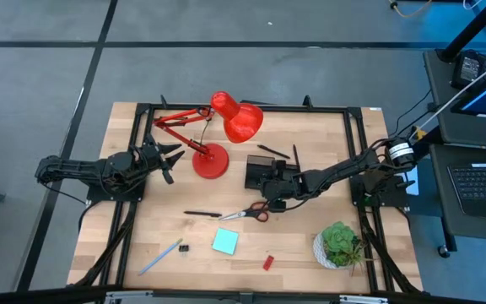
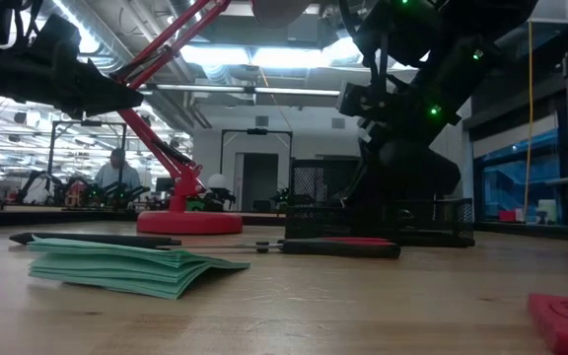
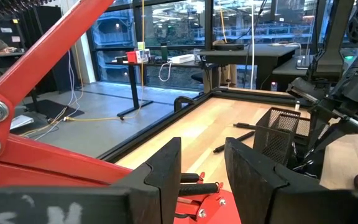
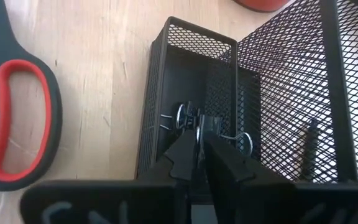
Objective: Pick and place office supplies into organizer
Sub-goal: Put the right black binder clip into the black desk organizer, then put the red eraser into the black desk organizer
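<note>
R hand [image 4: 199, 151] pinching clip [image 4: 199, 124].

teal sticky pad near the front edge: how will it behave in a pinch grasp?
The sticky pad likely feels light and slides easily on the smooth wood table. In the low view its sheets fan apart at one edge, so a pinch may lift only the top leaves and flop.

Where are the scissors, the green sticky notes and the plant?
scissors [image 1: 251, 214]: high view, on the middle, where blades meet the red handles.
sticky notes [image 1: 224, 242]: high view, on the middle of the pad's top sheet.
plant [image 1: 341, 240]: high view, on its green leaves.
</note>
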You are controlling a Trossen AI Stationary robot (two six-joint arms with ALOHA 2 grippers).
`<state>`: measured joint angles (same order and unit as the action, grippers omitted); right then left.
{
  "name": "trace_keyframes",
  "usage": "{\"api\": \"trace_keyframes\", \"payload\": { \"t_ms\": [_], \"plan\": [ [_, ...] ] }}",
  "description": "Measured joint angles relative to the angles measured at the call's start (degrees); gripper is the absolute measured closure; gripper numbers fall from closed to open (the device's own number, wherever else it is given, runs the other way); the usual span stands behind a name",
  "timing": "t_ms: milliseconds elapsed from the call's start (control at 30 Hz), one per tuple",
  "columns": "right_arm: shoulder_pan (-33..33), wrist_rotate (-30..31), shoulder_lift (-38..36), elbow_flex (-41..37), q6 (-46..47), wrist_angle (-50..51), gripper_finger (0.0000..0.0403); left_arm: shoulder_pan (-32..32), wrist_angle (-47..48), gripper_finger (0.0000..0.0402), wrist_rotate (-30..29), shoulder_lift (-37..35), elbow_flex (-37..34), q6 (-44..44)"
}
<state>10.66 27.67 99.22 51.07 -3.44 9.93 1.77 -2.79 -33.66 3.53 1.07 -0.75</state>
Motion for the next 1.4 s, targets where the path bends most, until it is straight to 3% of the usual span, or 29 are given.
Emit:
{"api": "trace_keyframes", "payload": {
  "t_ms": [333, 700, 933, 1267, 1400],
  "plan": [
    [0.00, -0.80, 0.06, -0.04, 0.26, 0.18, 0.0331, 0.01, 0.00, 0.0284, 0.01, 0.00, 0.00, 0.00],
    [0.02, -0.71, 0.22, 2.71, 0.20, 3.17, 0.0329, -0.01, 0.00, 0.0284, 0.01, 0.02, -0.01, 0.00],
    [0.37, -0.40, 0.22, 6.70, 1.97, 10.32, 0.0329, 0.01, 0.00, 0.0284, 0.01, 0.02, 0.01, 0.00],
    [7.85, -0.81, 0.11, 14.07, 1.47, 18.32, 0.0329, 0.00, 0.00, 0.0284, 0.01, 0.02, -0.01, -0.01],
    [11.23, -7.66, 0.07, 15.35, -0.82, 20.03, 0.0329, 0.02, 0.00, 0.0284, 0.03, 0.02, -0.01, 0.00]
  ]
}}
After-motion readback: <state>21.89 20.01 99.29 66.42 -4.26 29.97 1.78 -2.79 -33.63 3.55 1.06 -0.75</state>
